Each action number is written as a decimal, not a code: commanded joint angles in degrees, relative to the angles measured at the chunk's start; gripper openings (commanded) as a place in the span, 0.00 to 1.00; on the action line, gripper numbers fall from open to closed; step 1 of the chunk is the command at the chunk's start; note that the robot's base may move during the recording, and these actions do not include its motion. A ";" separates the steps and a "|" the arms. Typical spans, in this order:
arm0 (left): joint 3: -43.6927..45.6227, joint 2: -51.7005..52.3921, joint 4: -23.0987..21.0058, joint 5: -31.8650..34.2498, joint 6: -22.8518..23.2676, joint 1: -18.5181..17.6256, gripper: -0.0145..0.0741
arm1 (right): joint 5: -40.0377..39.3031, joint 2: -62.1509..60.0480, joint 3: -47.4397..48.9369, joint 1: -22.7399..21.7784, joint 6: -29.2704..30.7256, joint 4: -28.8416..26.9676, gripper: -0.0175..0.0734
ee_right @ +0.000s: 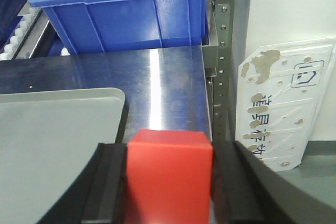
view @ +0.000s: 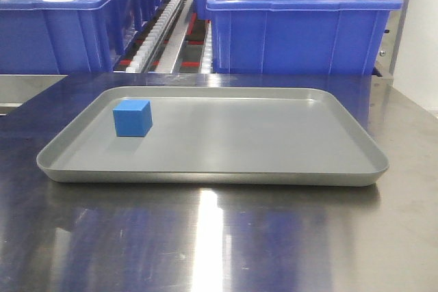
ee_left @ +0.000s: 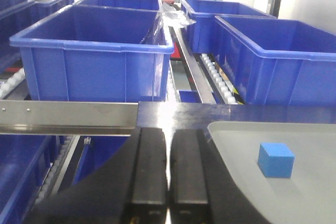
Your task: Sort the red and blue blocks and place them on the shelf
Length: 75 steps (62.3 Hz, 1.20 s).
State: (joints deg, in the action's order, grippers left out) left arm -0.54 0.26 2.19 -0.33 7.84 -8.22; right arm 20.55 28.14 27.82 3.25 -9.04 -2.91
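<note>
Clamping the bright red matte cube between its two black fingers, the right gripper holds it squarely, one flat face up and another toward the wrist camera; being equal-sided, it has no long axis. Past it at 12 o'clock lies the shiny steel table, with the corner of the shallow grey tray at 9 o'clock. The bright blue matte cube rests flat on that tray, toward its 9 o'clock end, faces roughly parallel to the tray's edges. The left gripper is clenched on nothing, fingers nearly touching; the blue cube sits at its 3 o'clock, apart. The flat steel shelf rail runs at its 10 o'clock, before big blue plastic bins.
</note>
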 commanded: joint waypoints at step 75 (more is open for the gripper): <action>44.68 -54.91 -2.19 -22.90 0.12 -0.32 0.30 | -4.88 0.01 1.66 -0.37 0.18 0.65 0.25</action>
State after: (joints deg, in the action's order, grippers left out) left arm 42.00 -55.13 0.47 -27.87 7.84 -8.22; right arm 20.55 28.14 27.82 3.25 -9.04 -2.91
